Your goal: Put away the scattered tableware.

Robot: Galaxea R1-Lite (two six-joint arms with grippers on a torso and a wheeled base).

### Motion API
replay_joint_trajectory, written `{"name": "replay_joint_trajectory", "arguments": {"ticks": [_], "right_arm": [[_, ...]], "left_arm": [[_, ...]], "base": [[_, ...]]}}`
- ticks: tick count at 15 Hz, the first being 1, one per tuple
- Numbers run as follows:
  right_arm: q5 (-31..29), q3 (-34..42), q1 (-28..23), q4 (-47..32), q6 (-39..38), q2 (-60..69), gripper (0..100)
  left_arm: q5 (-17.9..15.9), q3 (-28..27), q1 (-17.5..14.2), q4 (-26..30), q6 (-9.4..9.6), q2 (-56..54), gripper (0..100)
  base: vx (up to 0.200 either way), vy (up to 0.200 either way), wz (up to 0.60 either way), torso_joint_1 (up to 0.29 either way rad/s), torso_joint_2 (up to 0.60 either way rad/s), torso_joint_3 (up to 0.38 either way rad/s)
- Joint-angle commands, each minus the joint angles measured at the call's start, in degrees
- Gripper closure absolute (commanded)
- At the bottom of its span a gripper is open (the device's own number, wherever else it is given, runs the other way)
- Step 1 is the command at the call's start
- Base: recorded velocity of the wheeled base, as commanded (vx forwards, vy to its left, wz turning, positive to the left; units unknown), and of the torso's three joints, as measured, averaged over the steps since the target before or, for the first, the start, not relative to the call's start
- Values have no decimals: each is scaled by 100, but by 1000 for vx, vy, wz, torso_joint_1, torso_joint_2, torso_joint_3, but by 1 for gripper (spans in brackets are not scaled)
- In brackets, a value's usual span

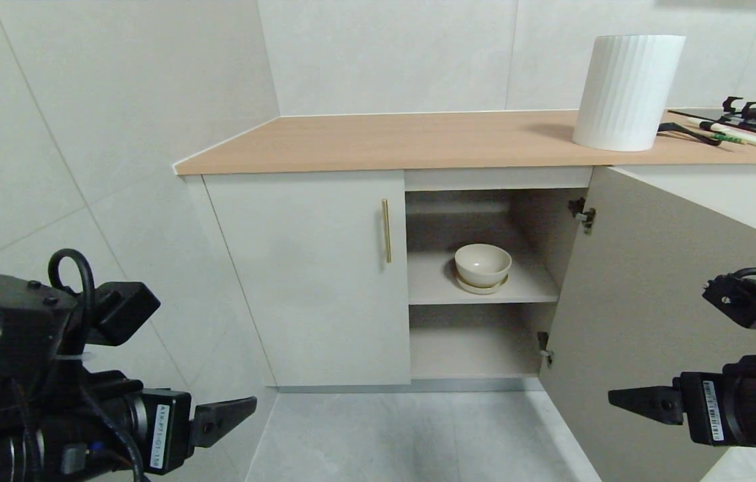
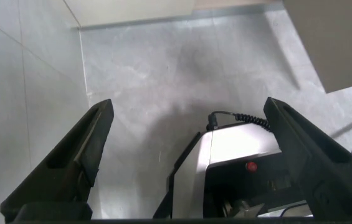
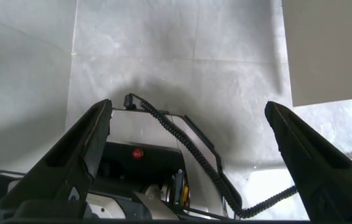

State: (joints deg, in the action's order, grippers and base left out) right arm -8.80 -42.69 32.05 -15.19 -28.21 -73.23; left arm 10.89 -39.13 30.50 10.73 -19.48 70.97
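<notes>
A cream bowl (image 1: 482,264) sat on a saucer (image 1: 482,288) on the upper shelf (image 1: 528,286) of the open cabinet (image 1: 304,281); the left claw (image 2: 188,106) and right claw (image 3: 188,107) gaped wide, empty.

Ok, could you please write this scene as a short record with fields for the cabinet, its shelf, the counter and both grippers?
cabinet: left door shut; right door swung open
upper shelf: cream bowl sitting on a plate
counter: white ribbed container, with long utensils lying beside it
left gripper: open, holding nothing, over the floor
right gripper: open, holding nothing, near the open door
</notes>
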Motion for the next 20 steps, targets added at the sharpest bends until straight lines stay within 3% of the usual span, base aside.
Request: {"name": "replay_joint_trajectory", "arguments": {"ticks": [1, 6, 8, 15, 20], "right_arm": [[1, -2, 3, -2, 0, -7, 0], [-25, 6, 3, -19, 0, 2, 0], [-51, 86, 3, -169, 211, 89, 0], [-87, -143, -6, -1953, 1177, 819, 0], [-1141, -204, -85, -2278, 1327, 1065, 0]], "left_arm": [[-34, 2, 9, -1, -3, 4, 0], [-43, 11, 9, -1, 6, 13, 0], [-43, 37, 9, -1, 6, 4, 0], [-43, 28, 9, -1, 6, 4, 0], [-60, 28, 9, -1, 6, -13, 0]], "base": [[0, 0, 0, 0, 0, 0], [0, 0, 0, 0, 0, 0], [0, -200, 0, 2, 2, 2], [0, -200, 0, 3, 0, 2], [0, -80, 0, 2, 0, 0]]}}
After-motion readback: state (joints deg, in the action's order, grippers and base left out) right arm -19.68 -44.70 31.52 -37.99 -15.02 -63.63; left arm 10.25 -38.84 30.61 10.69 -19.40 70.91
